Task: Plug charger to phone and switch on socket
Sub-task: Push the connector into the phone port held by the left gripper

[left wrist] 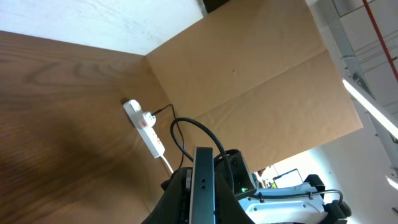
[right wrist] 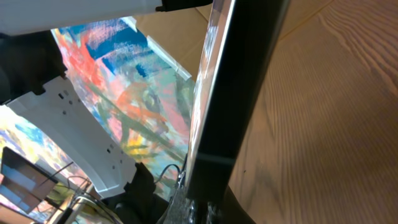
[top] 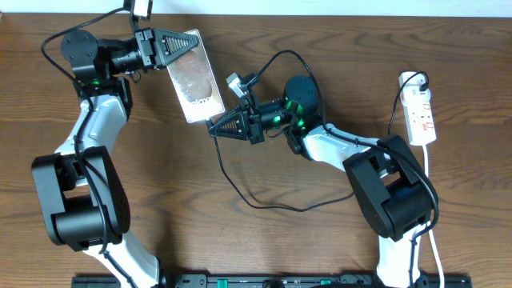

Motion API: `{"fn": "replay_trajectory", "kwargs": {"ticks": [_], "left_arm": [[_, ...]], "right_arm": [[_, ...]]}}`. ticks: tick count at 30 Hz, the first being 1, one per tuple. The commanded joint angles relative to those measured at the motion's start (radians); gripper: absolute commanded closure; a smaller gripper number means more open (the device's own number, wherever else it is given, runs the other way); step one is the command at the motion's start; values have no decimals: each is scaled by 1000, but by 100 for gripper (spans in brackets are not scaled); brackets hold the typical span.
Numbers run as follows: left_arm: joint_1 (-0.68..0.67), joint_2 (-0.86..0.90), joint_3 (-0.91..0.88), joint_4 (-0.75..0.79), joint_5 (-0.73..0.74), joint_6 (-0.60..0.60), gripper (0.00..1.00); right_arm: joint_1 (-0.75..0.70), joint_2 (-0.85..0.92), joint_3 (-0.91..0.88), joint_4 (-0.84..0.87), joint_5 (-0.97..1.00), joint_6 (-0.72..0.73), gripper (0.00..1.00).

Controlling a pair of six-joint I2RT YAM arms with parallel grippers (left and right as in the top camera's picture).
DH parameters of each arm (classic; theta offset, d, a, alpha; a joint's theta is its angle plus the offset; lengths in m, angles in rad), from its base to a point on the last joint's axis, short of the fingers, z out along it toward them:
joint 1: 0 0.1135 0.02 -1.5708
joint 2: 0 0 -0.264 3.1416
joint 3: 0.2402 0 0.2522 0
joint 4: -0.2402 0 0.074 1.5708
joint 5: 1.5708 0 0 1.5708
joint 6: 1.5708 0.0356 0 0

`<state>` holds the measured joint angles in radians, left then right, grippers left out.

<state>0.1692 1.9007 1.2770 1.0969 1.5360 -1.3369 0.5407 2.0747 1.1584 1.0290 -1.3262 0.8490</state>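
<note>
Now left claw [top: 190, 40] is clamped on one end of the phone [top: 194, 80], held tilted above the tabletop [top: 264, 248]. Right claw [top: 214, 126] is closed on the charger [top: 256, 204] tip at the phone's other end. Socket [top: 422, 116] lies far right.

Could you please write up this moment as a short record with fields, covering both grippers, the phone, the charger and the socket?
left gripper: shut on the phone's upper end
phone: raised above the table, lettered back facing up
right gripper: shut on the charger, tips at the phone's lower edge
charger: cable loops across the table; plug tip hidden
socket: lies at the far right, apart from both grippers; switch too small to read
plugged into phone: cannot tell
</note>
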Motion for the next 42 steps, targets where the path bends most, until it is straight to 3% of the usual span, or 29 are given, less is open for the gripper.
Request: {"fn": "replay_trajectory", "kwargs": {"ticks": [1, 19, 42], "left_arm": [[4, -12, -4, 4, 13, 14, 93], [1, -12, -21, 3, 35, 39, 92], [1, -12, -26, 3, 35, 35, 93]], "right_arm": [[-10, -11, 6, 0, 55, 38, 99], [-10, -11, 6, 16, 196, 143, 99], [-10, -11, 6, 34, 243, 154, 99]]}}
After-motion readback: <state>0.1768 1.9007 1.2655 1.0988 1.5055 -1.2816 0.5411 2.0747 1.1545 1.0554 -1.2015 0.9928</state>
